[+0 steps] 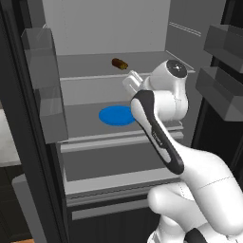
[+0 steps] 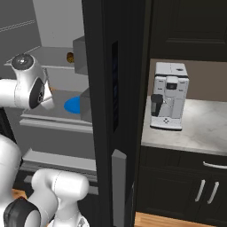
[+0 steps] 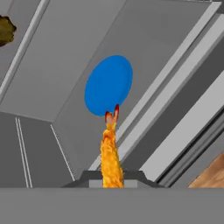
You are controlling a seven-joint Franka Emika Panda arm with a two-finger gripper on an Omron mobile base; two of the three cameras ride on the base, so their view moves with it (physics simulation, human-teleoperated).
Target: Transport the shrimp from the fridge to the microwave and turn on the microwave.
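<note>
Grey shelves are stacking up inside the open fridge [image 1: 114, 28], and I am counting three of them from where I am standing, with two translucent bins [image 1: 45, 52] hanging on the left door and two more [image 1: 223, 42] on the right. One round blue plate [image 1: 116, 115] is lying flat on the middle shelf [image 1: 80, 118], bare on top. One dark brown oblong food item [image 1: 119, 63] is sitting alone on the upper shelf, well apart from the plate.

One white arm is reaching into the fridge, its wrist bending over the plate's right side. From the hand view, the gripper [image 3: 111, 175] is clenching around the one shrimp [image 3: 110, 153], a slim orange piece with a reddish tail, which is sticking out from between the fingertips and hanging in the air above the shelf near the plate's edge, not touching it. The jaws are standing nearly closed on it.

Off to the right, past the dark fridge door, one white coffee machine [image 2: 168, 95] is standing on a pale stone counter [image 2: 199, 128] above dark cabinets.
</note>
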